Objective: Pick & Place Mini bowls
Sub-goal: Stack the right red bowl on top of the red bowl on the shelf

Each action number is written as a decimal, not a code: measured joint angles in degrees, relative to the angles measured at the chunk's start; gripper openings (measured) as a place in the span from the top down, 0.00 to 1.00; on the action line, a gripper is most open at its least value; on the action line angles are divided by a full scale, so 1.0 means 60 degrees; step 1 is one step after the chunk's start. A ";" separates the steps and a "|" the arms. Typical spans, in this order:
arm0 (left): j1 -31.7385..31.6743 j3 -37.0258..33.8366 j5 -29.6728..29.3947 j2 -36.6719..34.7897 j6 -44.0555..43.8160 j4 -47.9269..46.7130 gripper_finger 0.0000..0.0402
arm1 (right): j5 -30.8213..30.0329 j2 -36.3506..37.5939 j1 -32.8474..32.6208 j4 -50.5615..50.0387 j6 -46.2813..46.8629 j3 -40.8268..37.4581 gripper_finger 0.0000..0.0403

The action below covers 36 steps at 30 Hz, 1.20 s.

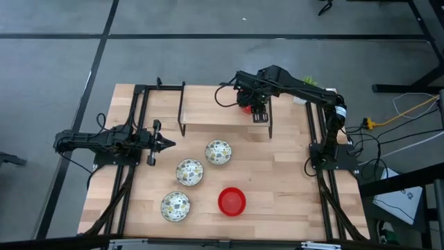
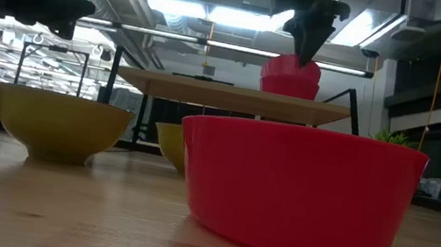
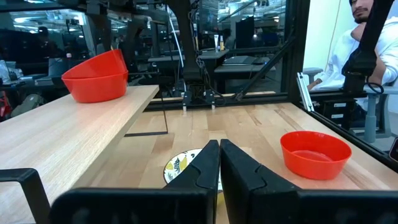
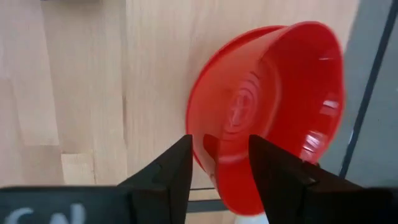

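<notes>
Two red mini bowls sit stacked on the raised wooden shelf at the table's far side, the upper one tilted in the lower. My right gripper hangs open over them, pointing steeply down, its fingers astride the upper bowl's rim. A third red bowl stands on the table near the front. Three cream patterned bowls stand left of it. My left gripper waits shut at the table's left. My right gripper stands open over the upper red bowl's rim, one finger toward the bowl's inside and one outside, coming from above. Whether either finger touches the rim I cannot tell. The bowl rests tilted in the lower bowl on the shelf.
The shelf stands on thin black legs with free room under it. A small green plant sits at the far right corner. Black frame rails run along both table sides. A person sits beyond the table.
</notes>
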<state>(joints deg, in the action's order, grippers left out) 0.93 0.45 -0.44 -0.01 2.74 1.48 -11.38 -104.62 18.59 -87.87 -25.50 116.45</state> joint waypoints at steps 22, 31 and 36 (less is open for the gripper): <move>-0.0003 0.0003 -0.0001 0.0000 0.0000 -0.0002 0.97 | 0.0401 0.0113 0.0000 -0.0136 0.0107 0.0367 0.67; -0.0001 0.0001 0.0000 0.0000 0.0000 -0.0002 0.98 | 0.0676 0.0106 0.0000 -0.0220 0.0177 0.0359 0.87; 0.0000 0.0000 0.0002 0.0000 0.0000 0.0000 0.98 | 0.0678 0.0102 0.0000 -0.0220 0.0175 0.0359 0.93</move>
<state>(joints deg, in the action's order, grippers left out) 0.93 0.45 -0.43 -0.01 2.74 1.48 -7.31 -104.01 18.59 -89.19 -24.45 118.61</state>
